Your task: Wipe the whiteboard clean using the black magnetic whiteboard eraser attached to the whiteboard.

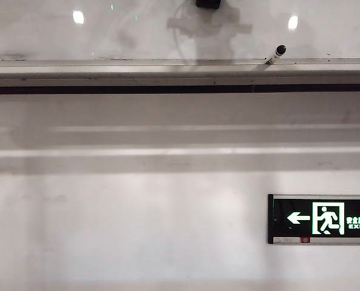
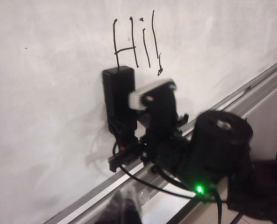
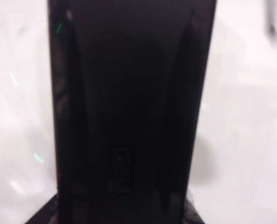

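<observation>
Chiefly, a poor grip is to be feared. The right end effector [image 2: 139, 99] is set at the black eraser [image 2: 118, 100], which sits flat against the whiteboard [image 2: 45, 93], near the grey ledge [image 1: 107, 70]. A finger [image 2: 150, 92] is seen at each side of the eraser's lower end, but whether the jaws have contact yet, or how wide they stand, cannot be told. If only an edge is caught, the eraser may be twisted off its magnet hold and dropped onto the ledge, or slid across the glossy panel w/o being held. If it is pulled off at an angle, it may be snapped back against the board. A marker [image 1: 276, 53] rests tip-up on the ledge, well apart from the eraser, and could be knocked off by a low sweep. If the pad is tilted or pressed unevenly, the ink may be smeared, not lifted.

The left end effector, probably the dark blurred shape [image 2: 124, 207] by the ledge, is shut w/ nothing in it and is kept clear of the board.

The eraser is a plain black rectangular block, long side upright, filling the right wrist view. Handwritten "Hi!" [image 2: 136, 44] lies just beyond one short end. The board is glossy white, w/ glare spots and faint smudges.
</observation>
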`<state>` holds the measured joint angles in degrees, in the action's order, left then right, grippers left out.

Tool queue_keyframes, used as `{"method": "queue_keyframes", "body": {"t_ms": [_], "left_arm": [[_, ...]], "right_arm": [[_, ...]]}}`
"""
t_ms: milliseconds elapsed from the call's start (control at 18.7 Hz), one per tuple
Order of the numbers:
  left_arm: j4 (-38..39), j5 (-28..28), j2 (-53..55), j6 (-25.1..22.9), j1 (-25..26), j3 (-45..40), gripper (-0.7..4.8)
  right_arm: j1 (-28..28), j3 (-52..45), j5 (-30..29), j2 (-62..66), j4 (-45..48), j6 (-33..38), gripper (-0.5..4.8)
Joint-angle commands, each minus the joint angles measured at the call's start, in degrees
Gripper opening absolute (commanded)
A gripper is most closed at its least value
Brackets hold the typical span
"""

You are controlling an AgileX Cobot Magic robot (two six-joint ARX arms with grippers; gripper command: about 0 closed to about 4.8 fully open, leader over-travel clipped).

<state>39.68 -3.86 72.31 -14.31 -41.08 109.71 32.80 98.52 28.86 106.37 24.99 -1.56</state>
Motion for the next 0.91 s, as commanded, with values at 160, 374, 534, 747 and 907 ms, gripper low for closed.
{"method": "queue_keyframes", "body": {"t_ms": [160,374,534,747,907], "left_arm": [[-0.83,0.22,-0.15,0.17,-0.02,0.15,-0.06],[-0.87,0.24,-0.15,0.17,-0.02,0.15,-0.06],[-1.29,0.24,-0.15,0.15,-0.02,0.15,-0.06],[-2.86,0.24,-0.15,0.17,-0.04,0.15,-0.06],[-2.95,0.22,-0.15,0.17,-0.02,0.15,-0.06]], "right_arm": [[-2.78,17.03,-0.02,-0.77,-9.73,-12.98,1.12],[-7.93,29.55,1.18,-0.77,-26.03,-13.44,1.11],[-13.55,34.40,-0.24,-0.90,-34.75,-13.46,0.79],[-16.35,34.67,-14.69,-1.25,-49.46,-13.49,0.52],[-15.47,34.67,-22.86,1.27,-58.27,-13.51,0.53]]}}
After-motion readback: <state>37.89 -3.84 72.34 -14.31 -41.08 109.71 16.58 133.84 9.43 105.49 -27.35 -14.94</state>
